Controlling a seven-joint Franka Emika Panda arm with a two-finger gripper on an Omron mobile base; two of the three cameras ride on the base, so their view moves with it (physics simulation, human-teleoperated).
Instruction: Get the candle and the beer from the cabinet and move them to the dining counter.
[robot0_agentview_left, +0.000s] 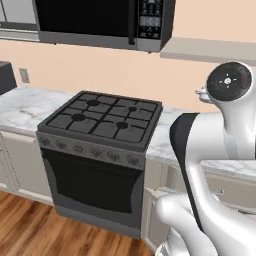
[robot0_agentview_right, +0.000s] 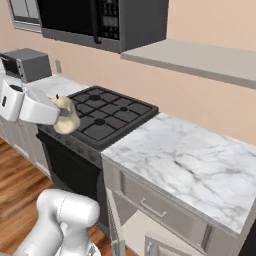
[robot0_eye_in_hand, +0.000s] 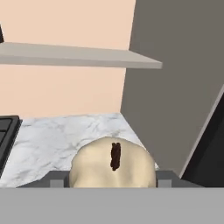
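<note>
Candle-carrying is what the pictures show, though the largest things come first: a white, grey-veined marble countertop (robot0_agentview_right: 185, 160) runs along the peach wall, flat and smooth, joined to a black gas stove (robot0_agentview_left: 107, 117) with square cast grates and a row of round knobs above a dark oven door. Above the stove hangs a dark boxy microwave (robot0_agentview_left: 100, 20). Beside it a long plain grey cabinet (robot0_agentview_right: 200, 57) board juts from the wall, thin and flat, with no doors. A grey toaster oven (robot0_agentview_right: 27, 64) sits on the marble left of the stove. In the hand view a tall grey panel (robot0_eye_in_hand: 179, 87) rises at the right of the marble. The tool (robot0_eye_in_hand: 113, 177) is pinching the candle (robot0_eye_in_hand: 113, 164), a lumpy cream-beige dome with a short dark wick; in the right base view it hangs in the air in front of the stove's near edge.
</note>
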